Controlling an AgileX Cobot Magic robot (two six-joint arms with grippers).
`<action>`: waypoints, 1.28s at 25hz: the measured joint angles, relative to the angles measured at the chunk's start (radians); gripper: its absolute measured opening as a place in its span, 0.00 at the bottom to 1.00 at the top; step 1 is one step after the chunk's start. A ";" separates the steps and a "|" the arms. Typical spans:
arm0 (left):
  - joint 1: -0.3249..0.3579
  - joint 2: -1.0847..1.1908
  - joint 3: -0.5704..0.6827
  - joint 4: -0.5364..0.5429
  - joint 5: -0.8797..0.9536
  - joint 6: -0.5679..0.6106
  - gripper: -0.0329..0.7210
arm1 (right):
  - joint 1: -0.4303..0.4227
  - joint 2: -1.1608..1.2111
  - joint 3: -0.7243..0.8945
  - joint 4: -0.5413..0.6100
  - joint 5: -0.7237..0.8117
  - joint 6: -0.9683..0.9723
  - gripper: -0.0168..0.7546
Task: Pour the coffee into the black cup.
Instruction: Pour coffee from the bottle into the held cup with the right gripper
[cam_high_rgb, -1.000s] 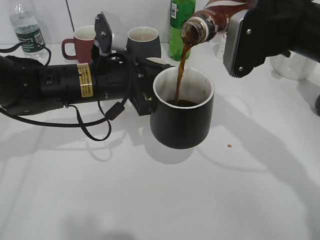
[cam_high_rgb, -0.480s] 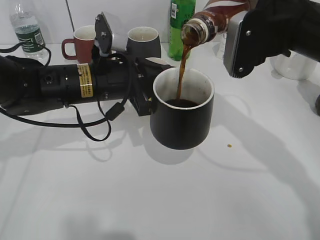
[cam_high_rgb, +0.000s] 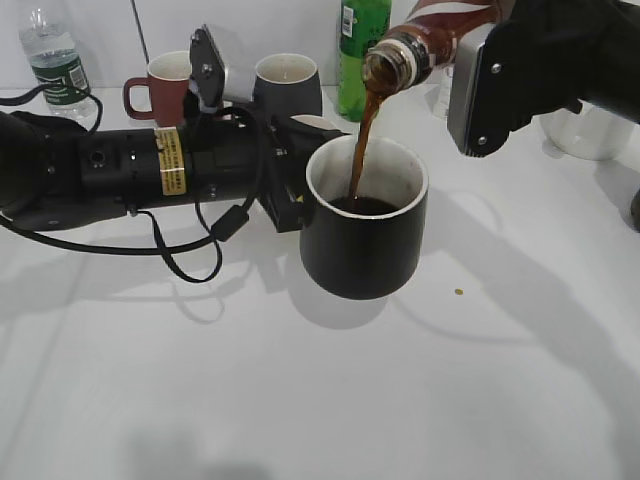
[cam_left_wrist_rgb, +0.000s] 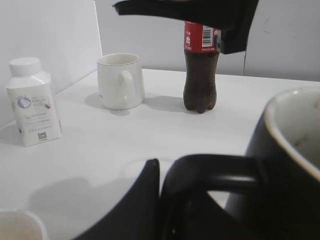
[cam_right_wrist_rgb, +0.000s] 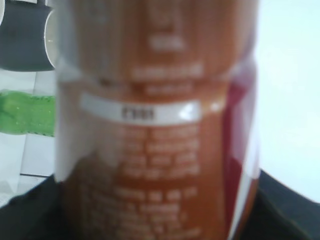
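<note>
The black cup (cam_high_rgb: 362, 240) is held above the table with brown coffee pooled inside its white interior. My left gripper (cam_high_rgb: 290, 190) is shut on its handle (cam_left_wrist_rgb: 215, 172) from the left. My right gripper (cam_high_rgb: 470, 70) is shut on the coffee bottle (cam_high_rgb: 410, 45), tilted neck-down above the cup. A brown stream (cam_high_rgb: 360, 140) runs from the bottle's mouth into the cup. The bottle's brown-and-white label (cam_right_wrist_rgb: 160, 125) fills the right wrist view, blurred. The cup's rim (cam_left_wrist_rgb: 290, 135) shows at the right of the left wrist view.
A maroon mug (cam_high_rgb: 165, 85), dark grey mug (cam_high_rgb: 288, 85), tall green bottle (cam_high_rgb: 362, 50) and water bottle (cam_high_rgb: 55, 60) stand at the back. A white mug (cam_left_wrist_rgb: 120, 80), cola bottle (cam_left_wrist_rgb: 201, 75) and white bottle (cam_left_wrist_rgb: 32, 102) stand to the right. A crumb (cam_high_rgb: 459, 292) lies near the cup.
The coffee keeps streaming into the cup and the level has risen slightly. Neither arm nor the bottle has visibly moved.
</note>
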 joint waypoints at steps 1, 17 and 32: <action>0.000 0.000 0.000 0.000 0.000 0.000 0.10 | 0.000 0.000 0.000 0.000 0.000 -0.002 0.71; 0.000 0.001 0.000 0.003 0.001 -0.004 0.10 | 0.000 0.000 0.000 0.000 -0.001 -0.045 0.71; 0.000 0.001 0.000 0.004 0.001 -0.004 0.10 | 0.000 0.000 0.000 0.001 -0.002 -0.096 0.71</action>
